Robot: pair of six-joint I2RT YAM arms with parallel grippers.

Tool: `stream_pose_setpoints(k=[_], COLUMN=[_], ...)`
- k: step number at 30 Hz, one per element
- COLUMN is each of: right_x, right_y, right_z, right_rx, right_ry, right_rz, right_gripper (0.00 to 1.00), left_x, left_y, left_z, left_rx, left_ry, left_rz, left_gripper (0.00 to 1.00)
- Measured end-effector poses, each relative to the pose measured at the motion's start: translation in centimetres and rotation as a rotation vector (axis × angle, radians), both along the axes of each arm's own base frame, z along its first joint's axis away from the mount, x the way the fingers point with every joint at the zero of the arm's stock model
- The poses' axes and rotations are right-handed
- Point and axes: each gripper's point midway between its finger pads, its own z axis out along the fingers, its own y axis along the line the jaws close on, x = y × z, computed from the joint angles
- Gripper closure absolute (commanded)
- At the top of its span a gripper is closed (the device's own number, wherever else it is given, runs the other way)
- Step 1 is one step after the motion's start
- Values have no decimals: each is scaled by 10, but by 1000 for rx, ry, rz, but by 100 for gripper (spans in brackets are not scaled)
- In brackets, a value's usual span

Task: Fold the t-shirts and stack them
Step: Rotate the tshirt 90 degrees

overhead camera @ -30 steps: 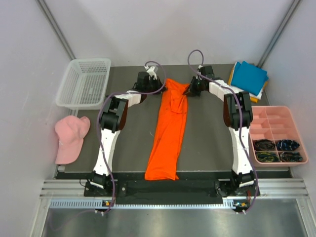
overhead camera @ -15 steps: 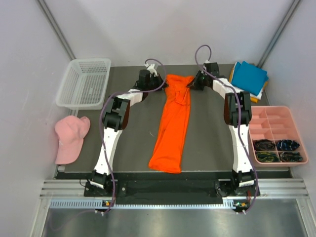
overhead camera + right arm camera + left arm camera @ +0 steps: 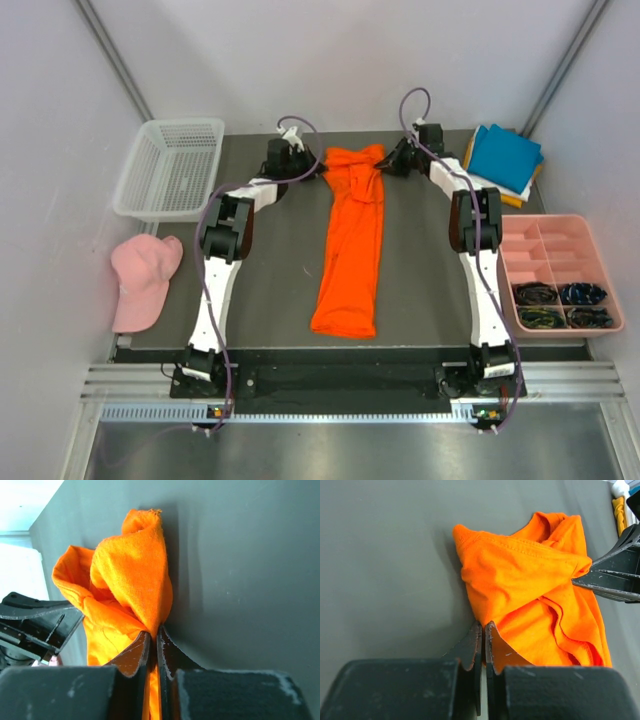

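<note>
**Shirt [image 3: 350,245] pinched at its far end by both grippers, fold in hand.**

We find the shirt lying as a long narrow strip down the middle of the table [image 3: 270,280], its far end bunched up. The left gripper [image 3: 484,635] is clamped on the left far corner and the right gripper [image 3: 154,637] on the right far corner, each with its jaws pressed together on a thin pinch of cloth. The rest of the strip lies flat, away from the fingers. We judge the lengthwise fold done and the crosswise fold not yet made. The next move calls for both grippers to open and let go of the far end. The stack [image 3: 505,160] waits at the far right.
</note>
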Motion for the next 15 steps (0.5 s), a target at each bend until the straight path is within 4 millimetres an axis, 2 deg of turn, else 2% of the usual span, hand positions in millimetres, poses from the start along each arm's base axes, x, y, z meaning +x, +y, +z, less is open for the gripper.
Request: stream_pose_setpoints(k=[2, 3, 6, 10, 11, 12, 14, 15], right_x=[0, 1, 8, 16, 15, 12, 5, 0], right_y=[1, 0, -5, -19, -23, -26, -31, -33], right_z=[0, 1, 10, 18, 18, 17, 17, 17], right_rx=[6, 4, 10, -13, -19, -26, -42, -46], right_ry=[2, -1, -40, -90, -92, -89, -82, -73], right_rz=[4, 2, -7, -32, -38, -43, -53, -56], right_gripper=[75, 58, 42, 40, 40, 39, 39, 39], left_x=[0, 0, 4, 11, 14, 17, 22, 25], left_y=[1, 1, 9, 23, 29, 32, 38, 41], left_z=[0, 0, 0, 1, 3, 5, 13, 16], left_rx=[0, 1, 3, 6, 1, 4, -7, 1], left_ry=[0, 0, -2, -11, -19, -28, -55, -71], left_rz=[1, 2, 19, 41, 53, 61, 71, 73], left_gripper=[100, 100, 90, 58, 41, 31, 1, 1])
